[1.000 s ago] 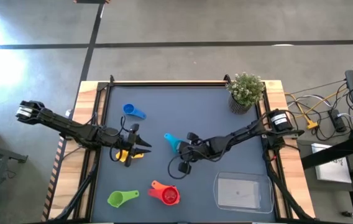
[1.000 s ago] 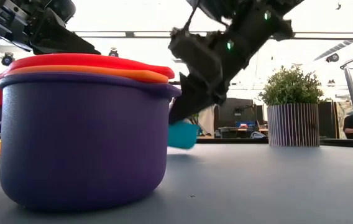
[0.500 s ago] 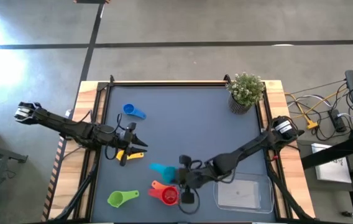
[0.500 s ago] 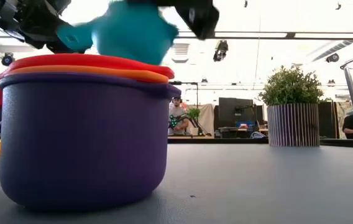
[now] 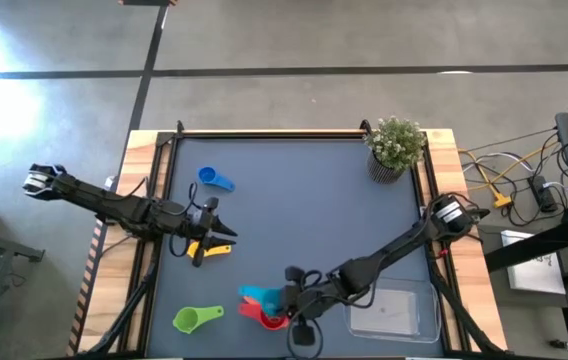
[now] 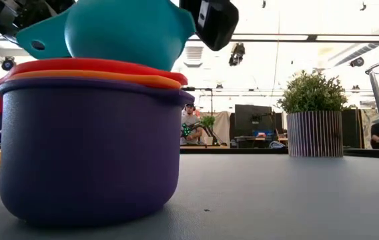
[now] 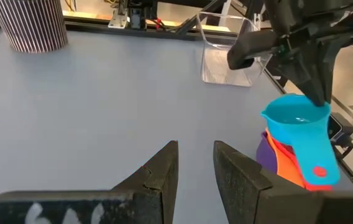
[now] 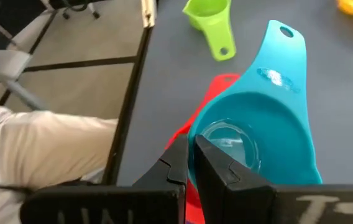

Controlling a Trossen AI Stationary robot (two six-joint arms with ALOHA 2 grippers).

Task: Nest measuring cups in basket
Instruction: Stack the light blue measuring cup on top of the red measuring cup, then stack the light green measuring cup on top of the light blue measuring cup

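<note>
**Teal cup held over the stack, near the front of the bench**

Teal cup point(image 8: 260, 134) is in my right tool point(image 8: 192, 163), which is closed thin on its rim wall, the fingers almost together. I judge it light, stiff and smooth plastic, so it may slip; the rim or the flat handle is the best place to hold. It hangs just above the red cup point(image 6: 96, 65), which sits in the orange cup point(image 6: 103, 78) inside the purple cup point(image 6: 89, 150). Beside this stack lies the green cup point(image 5: 196, 319). The basket point(image 5: 389, 309) lies near, on the other side. Farther off, my left tool point(image 7: 195, 165) waits slightly open and empty over the yellow cup point(image 5: 204, 250), and the blue cup point(image 5: 214, 179) lies beyond.
</note>
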